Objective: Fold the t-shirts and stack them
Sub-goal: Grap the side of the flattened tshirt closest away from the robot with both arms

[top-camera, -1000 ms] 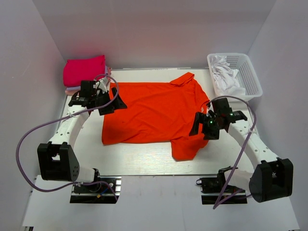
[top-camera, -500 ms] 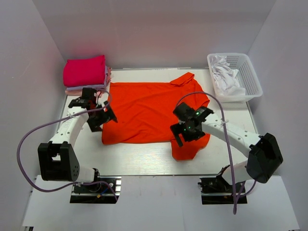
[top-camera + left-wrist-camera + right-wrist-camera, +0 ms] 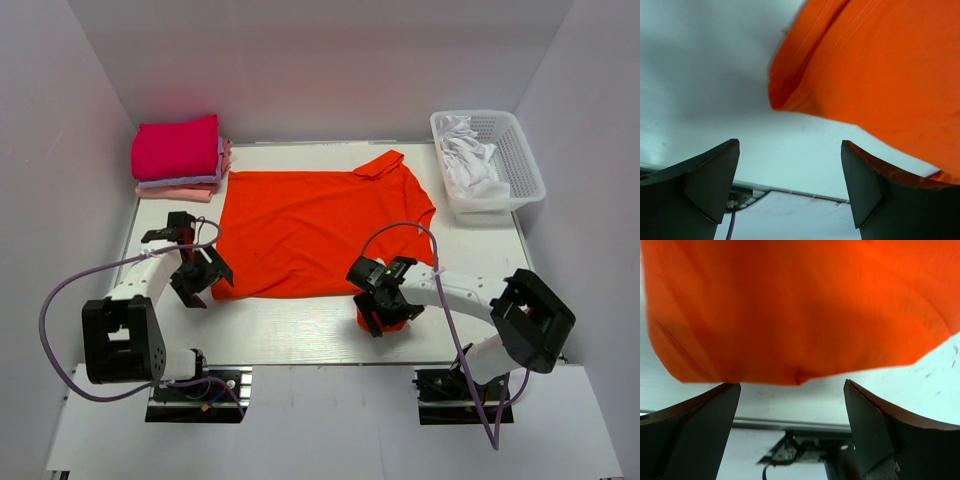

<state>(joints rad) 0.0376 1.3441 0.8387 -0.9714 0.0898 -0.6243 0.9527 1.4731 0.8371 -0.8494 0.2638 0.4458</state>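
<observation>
The bright orange-red t-shirt lies spread flat on the white table. Its near left corner shows in the left wrist view and its near right part in the right wrist view. My left gripper is open and empty, low beside the shirt's near left corner. My right gripper is open and empty over the shirt's near right flap. A stack of folded shirts stands at the far left: magenta-pink on top, pale lavender under it, light pink at the bottom.
A white plastic basket with white cloth in it stands at the far right. The table's near edge runs just behind both grippers. White walls close in the left, back and right sides.
Both arms have swung toward the near edge. The left gripper moved from the shirt's left edge to its near left corner. The right gripper moved from the right side to the near right flap.
</observation>
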